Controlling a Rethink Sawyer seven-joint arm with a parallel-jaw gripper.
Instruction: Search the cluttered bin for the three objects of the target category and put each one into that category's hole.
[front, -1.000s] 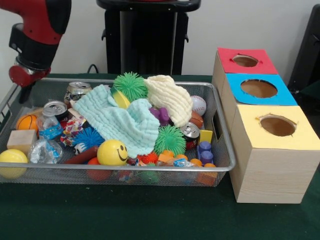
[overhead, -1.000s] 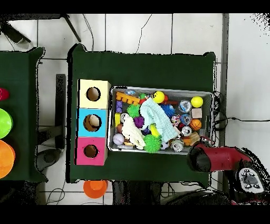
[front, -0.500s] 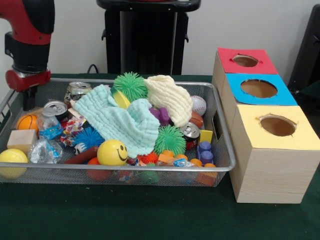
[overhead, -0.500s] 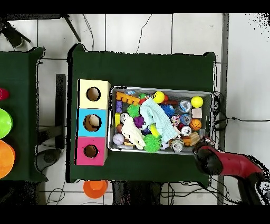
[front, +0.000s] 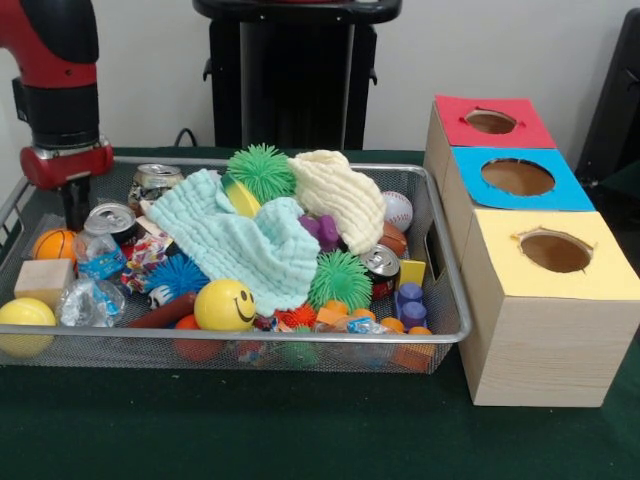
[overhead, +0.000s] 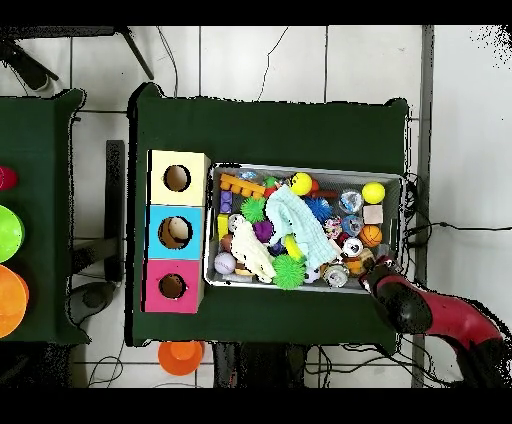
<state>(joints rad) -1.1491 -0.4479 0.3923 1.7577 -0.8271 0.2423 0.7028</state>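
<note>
Gripper (front: 76, 205): I hold it low over the bin's 9 o'clock corner in the front view; whether it is spread or pressed together I cannot tell.
Bin (front: 440, 262): still packed, with cans, balls, cloths and blocks.
Nearest candidate: silver can (front: 112, 219), just beside the gripper.
Holes: red (front: 490, 121), blue (front: 517, 177), yellow (front: 555, 251); I see nothing in them.
Progress: my judgement is no object delivered; all three remain.

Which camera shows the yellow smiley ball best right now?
The front view: the smiley ball sits near the bin's front rim, face fully visible. In the overhead view it is only a small yellow dot at the bin's upper edge, with no face detail.
</note>
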